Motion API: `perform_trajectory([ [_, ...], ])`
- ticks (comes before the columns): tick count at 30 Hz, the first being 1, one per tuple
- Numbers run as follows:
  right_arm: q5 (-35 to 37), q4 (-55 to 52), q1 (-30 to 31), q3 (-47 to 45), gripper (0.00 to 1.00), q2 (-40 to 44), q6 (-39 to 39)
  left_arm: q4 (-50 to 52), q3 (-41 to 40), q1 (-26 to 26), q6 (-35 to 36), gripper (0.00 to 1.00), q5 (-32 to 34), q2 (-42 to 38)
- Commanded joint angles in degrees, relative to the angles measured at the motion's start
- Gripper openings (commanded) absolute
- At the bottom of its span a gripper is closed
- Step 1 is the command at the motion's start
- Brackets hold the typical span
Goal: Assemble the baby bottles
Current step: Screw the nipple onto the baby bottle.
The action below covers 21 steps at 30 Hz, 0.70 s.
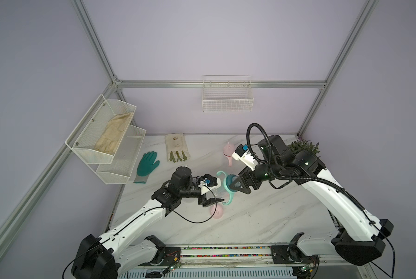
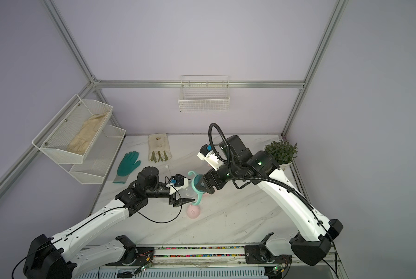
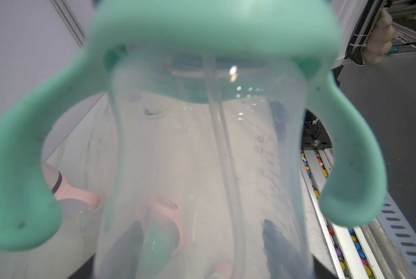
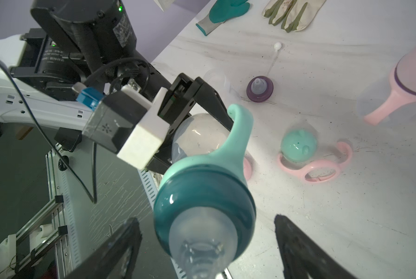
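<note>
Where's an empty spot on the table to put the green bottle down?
Bare marble table lies at the front, between the pink cap and the right arm. Another gap sits at the back, between the beige glove and the pink bottle. The middle is crowded: mint cap, pink handle ring, purple collar.

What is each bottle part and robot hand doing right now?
Mint bottle, held in the air, cap off.
Left gripper, shut on the mint bottle.
Right gripper, open around the bottle's top.
Mint cap, off its bottle.
Purple collar, loose on the table.
Pink bottle, upright, cap on.
Pink cap, loose on the table.
</note>
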<state>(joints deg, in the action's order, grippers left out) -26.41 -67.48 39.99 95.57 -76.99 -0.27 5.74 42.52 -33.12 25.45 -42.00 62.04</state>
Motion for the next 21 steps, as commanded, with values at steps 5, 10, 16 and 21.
perform_trajectory([
  [5, -0.6, -0.5, 0.7, -1.6, 0.85, 0.3, -2.4, -0.5, 5.8, 0.4, -1.3, 0.00, -1.1, 0.7],
  [10, -0.2, 1.4, 1.0, -2.0, 0.83, 0.0, -2.1, 0.1, 6.7, 0.5, -1.4, 0.00, -1.2, 1.4],
  [16, 1.6, 4.0, 1.0, -2.3, 0.70, -0.2, -0.7, 0.3, 6.5, 0.4, -1.3, 0.00, -0.6, 1.6],
  [21, 1.1, 5.8, 1.0, -3.4, 0.66, -0.3, 0.3, 0.5, 6.5, 0.5, -1.0, 0.00, -0.4, 1.6],
])
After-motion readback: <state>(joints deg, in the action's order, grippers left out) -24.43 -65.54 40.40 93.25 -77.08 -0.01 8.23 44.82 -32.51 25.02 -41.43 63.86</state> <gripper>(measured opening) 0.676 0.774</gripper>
